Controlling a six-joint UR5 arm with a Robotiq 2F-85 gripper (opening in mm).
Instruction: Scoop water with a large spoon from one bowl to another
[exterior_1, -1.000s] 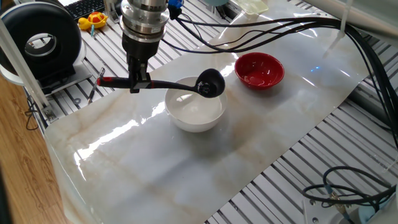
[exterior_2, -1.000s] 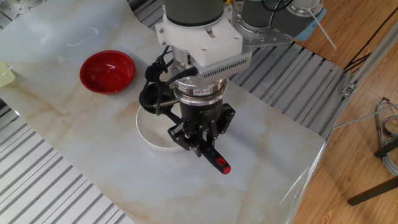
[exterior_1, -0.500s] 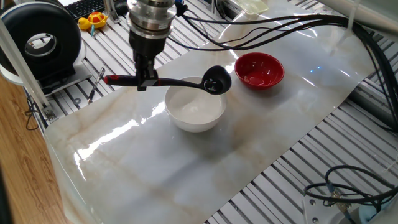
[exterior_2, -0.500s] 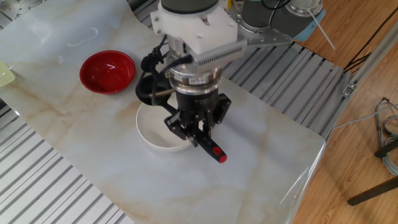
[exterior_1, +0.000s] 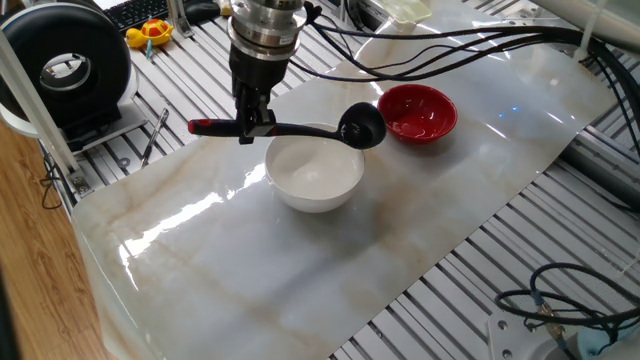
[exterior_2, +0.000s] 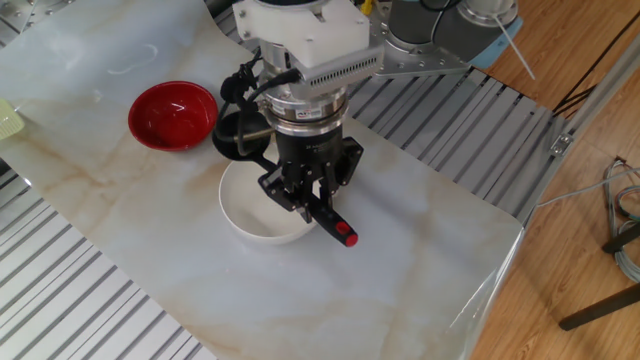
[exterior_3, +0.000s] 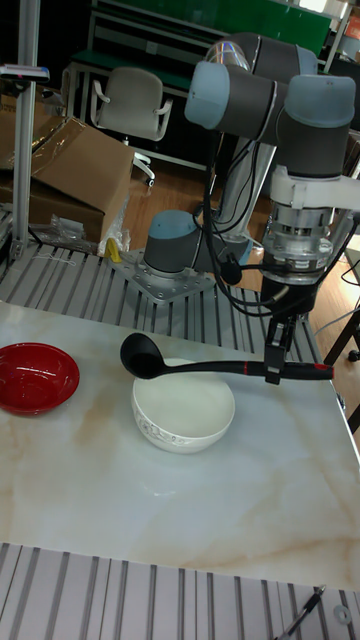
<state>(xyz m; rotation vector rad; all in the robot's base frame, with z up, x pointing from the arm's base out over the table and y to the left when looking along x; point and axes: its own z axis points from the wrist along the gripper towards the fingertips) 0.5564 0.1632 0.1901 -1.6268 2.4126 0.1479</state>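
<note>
My gripper (exterior_1: 253, 126) is shut on the handle of the large spoon (exterior_1: 300, 130), a black ladle held level above the table. Its round scoop (exterior_1: 362, 126) hangs past the far rim of the white bowl (exterior_1: 300, 192), in the gap before the red bowl (exterior_1: 417, 112). The red handle tip (exterior_2: 345, 238) sticks out behind the gripper (exterior_2: 310, 205). In the tall view the scoop (exterior_3: 140, 355) is above the white bowl's (exterior_3: 183, 425) left rim, right of the red bowl (exterior_3: 35, 378). I cannot make out water in either bowl or in the scoop.
Both bowls stand on a glossy marble sheet (exterior_1: 220, 260) laid over a slatted metal table (exterior_1: 470, 290). A black round device (exterior_1: 65, 65) and a yellow toy (exterior_1: 150, 35) sit at the back left. Thick cables (exterior_1: 450, 45) trail over the far side.
The gripper has carried the ladle sideways toward the red bowl. The scoop has gone from over the white bowl's inside to beyond its rim.
</note>
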